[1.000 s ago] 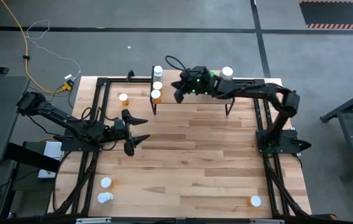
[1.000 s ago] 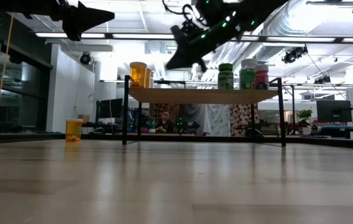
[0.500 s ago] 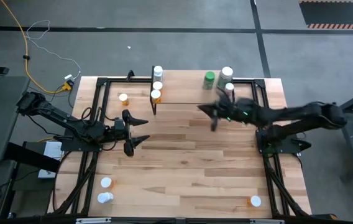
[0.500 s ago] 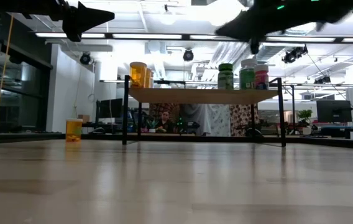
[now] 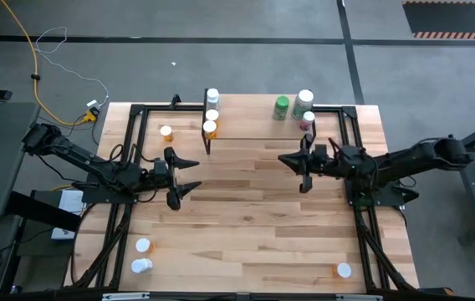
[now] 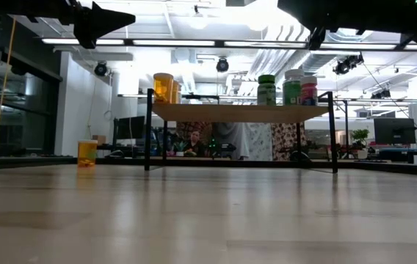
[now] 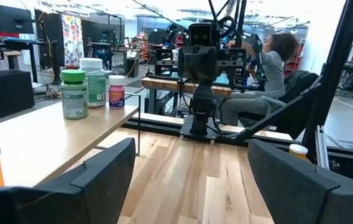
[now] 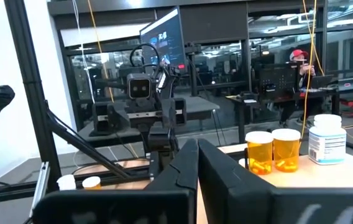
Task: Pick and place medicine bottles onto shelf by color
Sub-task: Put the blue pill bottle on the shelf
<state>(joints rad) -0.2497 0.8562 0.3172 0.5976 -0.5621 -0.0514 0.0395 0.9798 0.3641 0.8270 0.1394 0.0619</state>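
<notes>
While our left gripper (image 5: pixel 189 173) waits with fingers spread, our right gripper (image 5: pixel 294 160) hovers empty, fingers pressed together, before the shelf (image 5: pixel 254 127).

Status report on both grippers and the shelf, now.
Left gripper open, empty, above table's left side. Right gripper shut, empty, in front of the shelf. Six medicine bottles shelved; four on the table. Nothing blocking.

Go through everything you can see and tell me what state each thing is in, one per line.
Left claw: open, empty, above the table.
Right claw: shut, empty, clear of the shelf.
Shelf: upright, bottles at both ends.
Green bottle: upright on shelf, capped.
Pink bottle: upright on shelf, capped.
Orange bottle: upright on table beside shelf.
Three bottles near the front edge: on table, not yet shelved.
</notes>
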